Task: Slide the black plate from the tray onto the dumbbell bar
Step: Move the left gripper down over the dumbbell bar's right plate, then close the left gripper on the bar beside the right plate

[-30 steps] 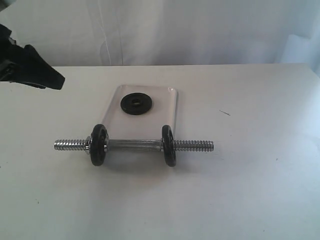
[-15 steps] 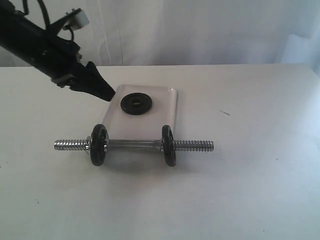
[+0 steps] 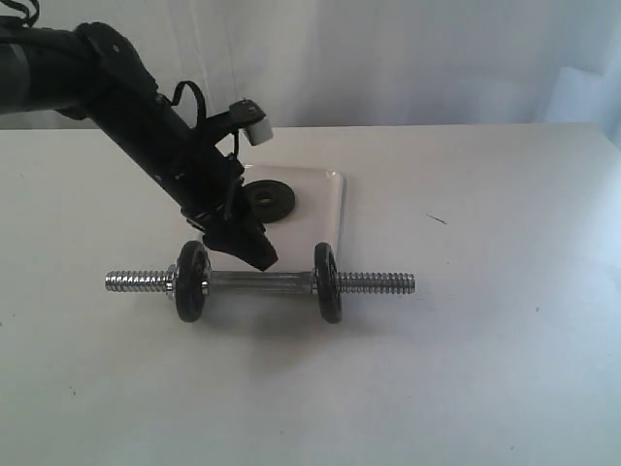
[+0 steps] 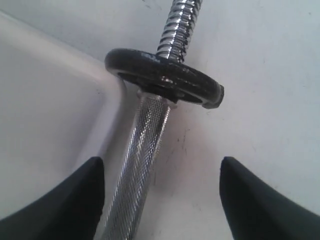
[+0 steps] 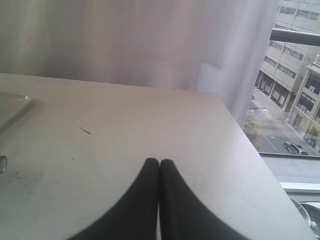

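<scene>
Left fingers [image 4: 75, 200] swoop in low
Wide open and empty, they now straddle the dumbbell bar [image 3: 262, 282]; the black plate [image 3: 270, 198] lies untouched at 12 o'clock, on the tray [image 3: 325, 209].

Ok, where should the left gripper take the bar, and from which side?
Grip the knurled middle of the bar, between the mounted discs, coming from above. It is held off the table by those discs, its ends are coarse thread, and the knurling should give purchase. The left gripper is open and straddles that stretch; one finger hangs over the tray rim, so watch it.
</scene>
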Robot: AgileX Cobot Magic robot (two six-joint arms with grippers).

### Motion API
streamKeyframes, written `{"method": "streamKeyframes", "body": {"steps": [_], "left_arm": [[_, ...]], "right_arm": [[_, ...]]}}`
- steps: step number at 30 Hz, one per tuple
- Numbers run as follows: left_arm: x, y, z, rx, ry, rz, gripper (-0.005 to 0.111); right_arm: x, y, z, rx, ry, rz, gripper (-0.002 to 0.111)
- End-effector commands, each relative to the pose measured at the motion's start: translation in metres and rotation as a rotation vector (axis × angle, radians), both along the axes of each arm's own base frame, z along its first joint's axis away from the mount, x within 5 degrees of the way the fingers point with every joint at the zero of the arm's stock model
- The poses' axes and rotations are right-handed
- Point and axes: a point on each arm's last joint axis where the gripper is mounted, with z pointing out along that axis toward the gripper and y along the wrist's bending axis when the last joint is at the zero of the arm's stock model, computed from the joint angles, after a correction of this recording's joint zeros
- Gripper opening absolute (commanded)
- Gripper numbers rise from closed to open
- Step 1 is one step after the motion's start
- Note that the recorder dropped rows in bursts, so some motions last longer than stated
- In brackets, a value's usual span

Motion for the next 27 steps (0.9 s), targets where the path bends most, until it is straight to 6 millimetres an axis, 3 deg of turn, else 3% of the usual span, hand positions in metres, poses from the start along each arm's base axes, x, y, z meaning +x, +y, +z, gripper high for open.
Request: {"method": "streamKeyframes", "body": {"steps": [1,13,22,27], "left_arm": [[-0.002,-0.018,-0.012,-0.035,-0.041,-0.080,0.069],[0.003,-0.035,-0.045,-0.029,-0.098,-0.160,0.069],[0.001,-0.043,-0.054,-0.032,-0.106,-0.190,0.069],[-0.008,-0.058,-0.072,-0.019,-0.075,-0.229,0.069]], "right_arm": [[0.000,0.000,-0.001,-0.004,-0.004,0.005,0.000],[0.000,0.000,-0.001,-0.003,-0.004,0.009,0.000],[0.000,0.000,-0.001,-0.003,-0.004,0.009,0.000],[0.000,0.000,-0.001,-0.003,-0.004,0.009,0.000]]}}
